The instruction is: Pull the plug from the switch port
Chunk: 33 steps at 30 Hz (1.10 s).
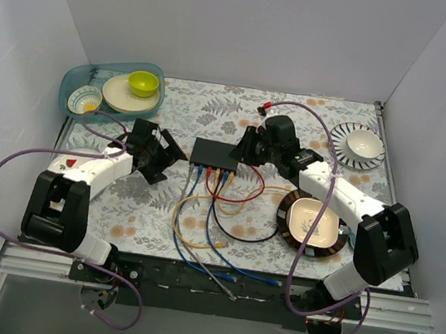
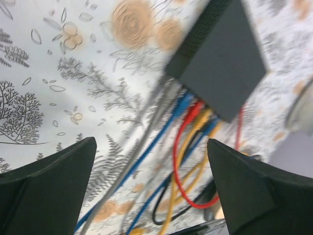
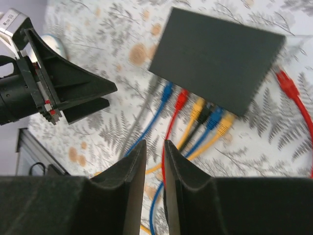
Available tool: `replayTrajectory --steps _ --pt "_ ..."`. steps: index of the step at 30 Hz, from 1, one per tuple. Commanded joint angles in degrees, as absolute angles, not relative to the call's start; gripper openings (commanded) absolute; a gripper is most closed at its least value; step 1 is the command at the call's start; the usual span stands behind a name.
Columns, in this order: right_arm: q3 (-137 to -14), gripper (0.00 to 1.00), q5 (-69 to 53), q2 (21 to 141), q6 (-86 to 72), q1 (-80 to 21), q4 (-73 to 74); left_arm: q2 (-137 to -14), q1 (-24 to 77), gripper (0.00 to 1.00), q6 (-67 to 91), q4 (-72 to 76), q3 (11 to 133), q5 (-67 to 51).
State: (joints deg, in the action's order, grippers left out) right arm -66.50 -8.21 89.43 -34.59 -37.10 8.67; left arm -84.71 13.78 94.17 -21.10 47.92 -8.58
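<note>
Floral tablecloth (image 1: 157, 216) — switch (image 1: 215, 155) between grippers

Left wrist view. The left gripper (image 2: 151, 188) has its two dark fingers (image 2: 49, 186) spread wide at the lower corners. Above them the switch (image 2: 222, 54) lies on a floral cloth (image 2: 58, 73), blurred. Blue (image 2: 181, 105), red (image 2: 193, 111) and yellow (image 2: 205, 117) plugs sit in its near edge, cables trailing downward.
</note>
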Motion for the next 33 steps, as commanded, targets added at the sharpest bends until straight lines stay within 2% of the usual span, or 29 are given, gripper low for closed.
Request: replayTrajectory --steps 1,6,8,13,22,28,33 --pt "-67.2 0.29 -16.2 93.3 -38.6 -35.1 -10.1 -77.4 11.2 0.98 94.5 -15.8 47.2 -12.0" --pt "-73.7 0.20 -28.9 106.4 -47.0 -32.9 -16.1 -78.3 11.0 0.98 95.0 -9.3 43.5 -21.7" --pt "-74.5 0.12 -30.9 109.1 -49.6 -32.5 -19.5 -78.7 11.0 0.98 95.3 -4.6 42.3 -27.3" --pt "-78.0 0.03 -31.5 116.7 -50.3 -31.7 -19.5 -79.2 11.0 0.82 95.9 -0.7 40.5 -29.1" --pt "-82.1 0.01 -31.0 122.2 -47.9 -30.2 -15.6 -82.3 10.9 0.51 94.7 3.5 39.6 -26.3" --pt "-85.8 0.01 -29.6 124.1 -43.5 -29.9 -7.9 -87.5 11.0 0.42 94.0 5.4 38.6 -24.4" --pt "-88.8 0.01 -29.0 126.4 -40.3 -29.8 -1.4 -90.2 10.9 0.41 95.3 10.1 36.8 -24.0"
